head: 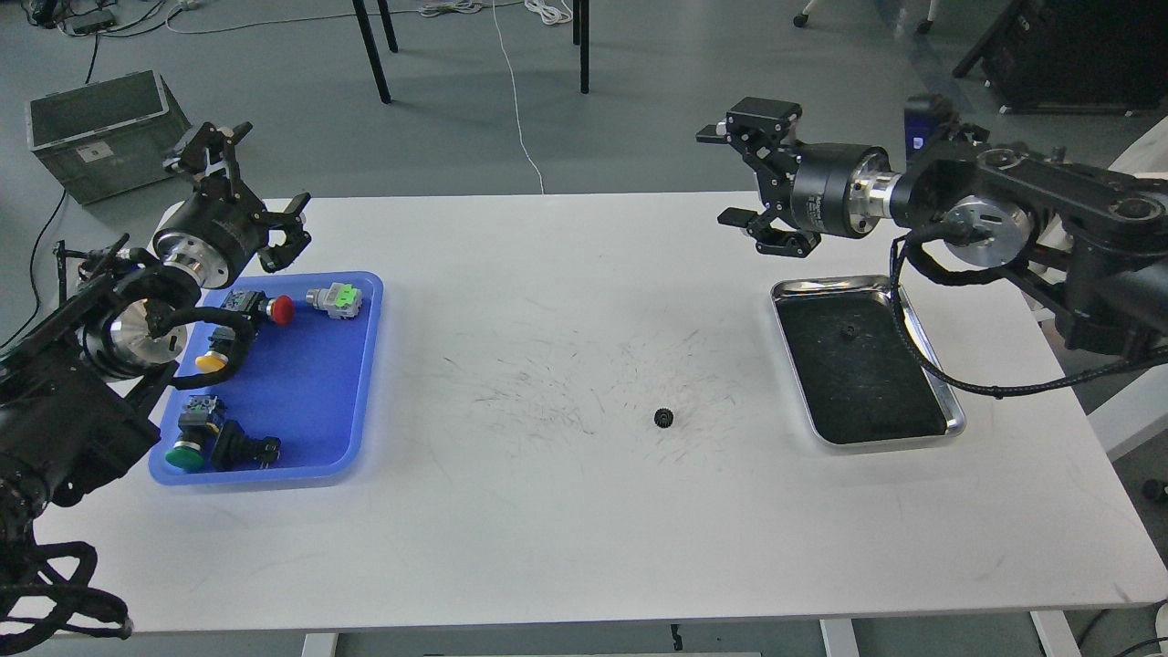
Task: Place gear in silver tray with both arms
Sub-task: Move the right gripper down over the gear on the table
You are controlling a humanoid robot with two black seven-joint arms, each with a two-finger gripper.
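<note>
The gear [663, 418] is a small black toothed wheel lying on the white table, right of centre among scuff marks. The silver tray [952, 404] stands to its right, with a dark floor and a small dark speck [848, 333] on it. My left gripper [265, 169] is open and empty at the table's far left corner, above the blue tray. My right gripper [727, 173] is open and empty. It points left above the table's far edge, just beyond the silver tray's far left corner. Neither gripper touches the gear.
A blue plastic tray [315, 392] at the left holds several push buttons and switches. A grey crate [109, 137] stands on the floor beyond the table's left corner. Chair legs and cables lie behind the table.
</note>
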